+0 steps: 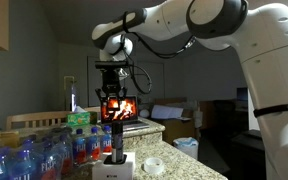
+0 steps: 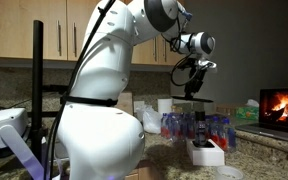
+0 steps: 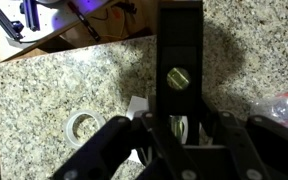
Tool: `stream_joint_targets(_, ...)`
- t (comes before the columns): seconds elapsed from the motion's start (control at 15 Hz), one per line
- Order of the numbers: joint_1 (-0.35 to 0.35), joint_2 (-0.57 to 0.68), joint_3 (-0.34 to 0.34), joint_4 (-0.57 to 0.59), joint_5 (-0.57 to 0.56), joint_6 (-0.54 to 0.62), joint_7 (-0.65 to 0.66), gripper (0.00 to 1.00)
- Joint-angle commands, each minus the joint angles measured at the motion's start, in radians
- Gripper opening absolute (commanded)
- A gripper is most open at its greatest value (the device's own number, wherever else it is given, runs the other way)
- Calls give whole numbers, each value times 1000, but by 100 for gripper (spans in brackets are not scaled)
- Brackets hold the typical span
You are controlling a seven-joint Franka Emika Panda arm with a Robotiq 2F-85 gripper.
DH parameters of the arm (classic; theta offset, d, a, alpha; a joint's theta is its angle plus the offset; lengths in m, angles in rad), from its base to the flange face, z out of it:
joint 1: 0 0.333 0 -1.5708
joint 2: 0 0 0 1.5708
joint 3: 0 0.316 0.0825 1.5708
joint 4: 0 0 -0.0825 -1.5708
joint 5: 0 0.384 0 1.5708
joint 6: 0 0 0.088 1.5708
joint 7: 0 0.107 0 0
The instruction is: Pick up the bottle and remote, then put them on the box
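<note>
The bottle (image 1: pixel 112 142) you are after stands upright, a slim dark shape with its foot on the box (image 1: pixel 122 166), the low white one with a small dark mark on its near face. Directly above it your gripper (image 1: pixel 112 121) points down at a slant, and its fingers are pressed in on the top of the bottle, pinching it with only the bottle's width between them. In the wrist view you see those fingers (image 3: pixel 124 140) coming in from the bottom edge, a long dark shape with a brass-coloured round spot running up from between them, and slivers of the white box behind; you cannot tell from there where the bottle's lower end sits. The box rests on a speckled granite counter (image 3: pixel 54 90). In an exterior view a roll of tape (image 1: pixel 152 163) lies flat on the counter just right of the box, and a pack of clear water bottles (image 1: pixel 34 155) with blue and red labels crowds the counter to its left. Behind the gripper, farther back, a screen (image 1: pixel 119 107) shows a burning fire. In an exterior view your arm reaches over from the near foreground, in front of wooden cabinets (image 2: pixel 34 30) on the far wall, with the same water bottles just behind the box
</note>
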Motion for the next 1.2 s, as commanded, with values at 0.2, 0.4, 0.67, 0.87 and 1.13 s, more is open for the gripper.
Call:
stream_joint_targets(0.2,27,-114,5,-126,20,35,177,19)
stream_joint_targets(0.4,21,-122,3,-161,20,55,231,19)
stream_joint_targets(0.67,8,-106,-12,-178,18,97,280,19)
stream_joint_targets(0.87,5,-99,-23,-191,12,133,310,19)
stream_joint_targets(1.13,7,-98,-31,-201,7,152,361,19)
